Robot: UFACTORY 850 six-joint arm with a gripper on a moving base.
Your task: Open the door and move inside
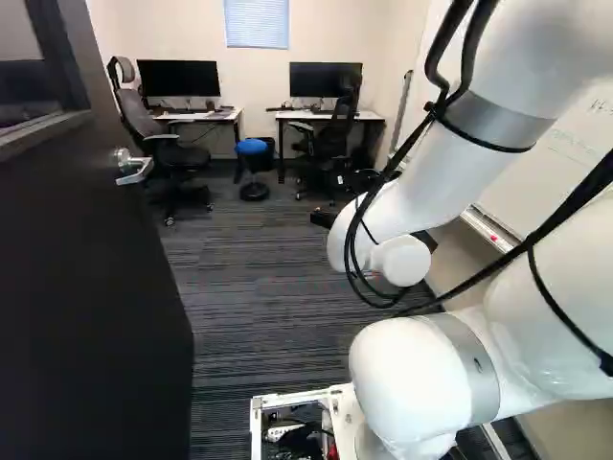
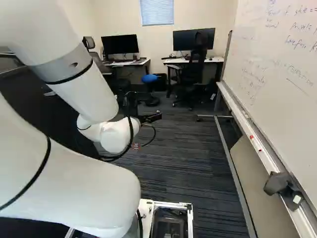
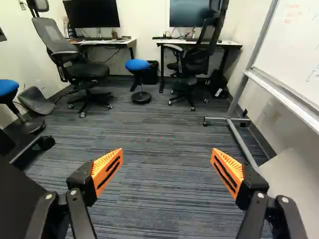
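Found door (image 1: 96,287) standing open, lever handle (image 1: 134,169) fitted to near face. Saw claw (image 2: 151,118) right of door, apart from it; spread wide, orange pads (image 3: 108,170) well apart, gripping nothing. Noted striped carpet (image 1: 259,307) alongside door. Beyond door, logged left surface (image 1: 206,116) and right surface (image 1: 287,115), each under a monitor, plus blue stool (image 1: 251,147) between. Across carpet from door, recorded whiteboard (image 2: 277,74), handwriting on it.
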